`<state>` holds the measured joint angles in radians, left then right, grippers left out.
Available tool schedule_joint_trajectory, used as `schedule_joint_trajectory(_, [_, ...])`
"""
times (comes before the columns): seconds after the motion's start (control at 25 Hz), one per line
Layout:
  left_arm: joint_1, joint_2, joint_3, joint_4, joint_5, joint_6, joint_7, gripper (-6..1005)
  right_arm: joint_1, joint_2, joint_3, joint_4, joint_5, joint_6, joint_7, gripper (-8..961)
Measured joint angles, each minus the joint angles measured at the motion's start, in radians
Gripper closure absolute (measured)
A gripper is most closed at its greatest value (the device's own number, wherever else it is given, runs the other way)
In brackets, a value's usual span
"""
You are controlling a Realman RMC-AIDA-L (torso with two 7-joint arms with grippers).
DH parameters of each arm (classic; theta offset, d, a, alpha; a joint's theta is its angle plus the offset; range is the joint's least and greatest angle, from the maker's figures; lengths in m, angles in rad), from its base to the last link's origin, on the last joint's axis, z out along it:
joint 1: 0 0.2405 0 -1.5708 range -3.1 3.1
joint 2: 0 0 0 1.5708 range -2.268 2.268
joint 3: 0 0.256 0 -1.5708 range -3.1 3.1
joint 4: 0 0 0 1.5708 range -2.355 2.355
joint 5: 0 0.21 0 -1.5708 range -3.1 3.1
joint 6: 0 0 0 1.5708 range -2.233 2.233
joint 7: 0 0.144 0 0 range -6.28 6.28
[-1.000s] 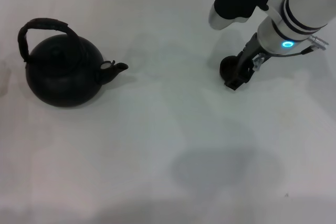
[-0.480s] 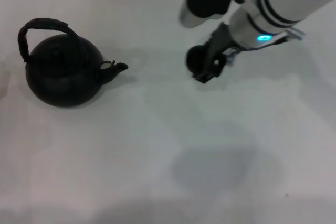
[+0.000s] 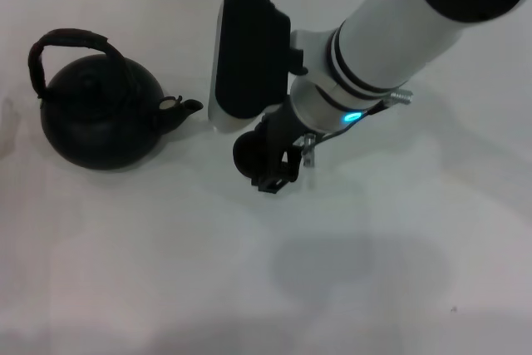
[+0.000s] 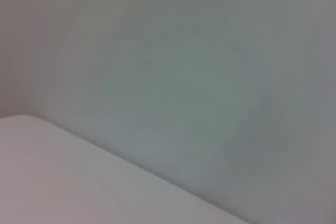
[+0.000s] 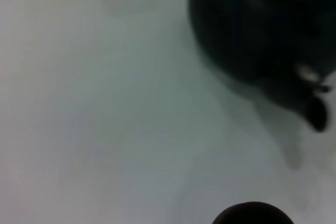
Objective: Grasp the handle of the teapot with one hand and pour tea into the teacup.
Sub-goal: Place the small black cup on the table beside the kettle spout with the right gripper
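You were working at a bare test bench, more lab or robot demo station than home or kitchen. A plain white table (image 3: 125,272) filled the whole head view, with no cloth, tray or kitchen fittings on it. Only a black teapot (image 3: 100,118) and a small teacup (image 3: 248,152) stood there as props. The left wrist view showed just a blank grey-white wall (image 4: 210,77).

The teapot (image 3: 98,122) looks matt black (its handle (image 3: 68,41) rough, wrapped) on a smooth white table (image 3: 166,272).
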<state>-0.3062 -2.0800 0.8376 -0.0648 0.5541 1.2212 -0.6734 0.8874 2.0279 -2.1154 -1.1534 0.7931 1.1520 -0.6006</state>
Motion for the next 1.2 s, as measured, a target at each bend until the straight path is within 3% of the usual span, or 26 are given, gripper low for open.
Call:
schedule_joint_trajectory(0.44, [0.003, 0.0, 0.0, 0.0, 0.0, 0.0, 0.0, 226, 0.0, 0.0, -0.045, 0.066, -0.01, -0.017, 0.041, 178])
schedule_joint_trajectory(1.2, [-0.002, 0.002, 0.0, 0.008, -0.001, 0.0, -0.011, 226, 0.002, 0.0, -0.064, 0.057, -0.006, -0.018, 0.03, 143])
